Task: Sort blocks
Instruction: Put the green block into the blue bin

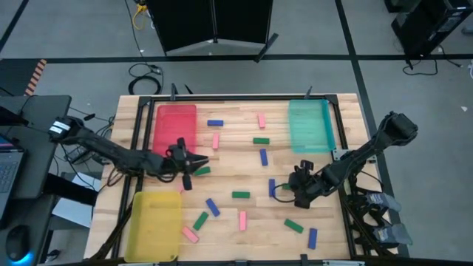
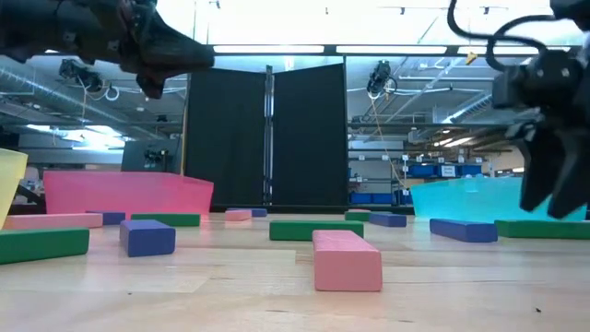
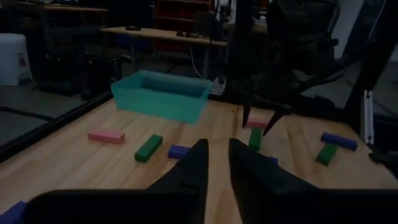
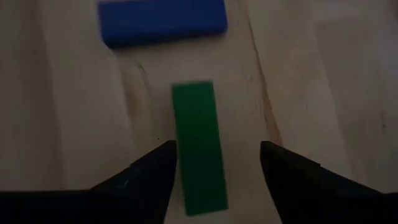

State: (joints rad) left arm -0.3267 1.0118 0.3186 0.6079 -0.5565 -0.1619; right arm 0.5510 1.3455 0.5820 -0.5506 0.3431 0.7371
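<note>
Small pink, blue and green blocks lie flat and scattered on the wooden table (image 1: 236,177). My right gripper (image 1: 293,188) is open, pointing down. In the right wrist view (image 4: 217,155) its fingers stand on either side of a green block (image 4: 199,146) without touching it. A blue block (image 4: 161,22) lies just beyond that one. In the low view my right gripper (image 2: 551,184) hangs just above the table. My left gripper (image 1: 198,161) is slightly open and empty, raised above the table beside the red tray (image 1: 176,125). It also shows in the left wrist view (image 3: 217,155) and the low view (image 2: 166,51).
A yellow tray (image 1: 154,222) stands at the near left and a teal tray (image 1: 309,125) at the far right. A green block (image 1: 202,171) lies just below my left gripper. Several more blocks lie between the arms and along the near edge.
</note>
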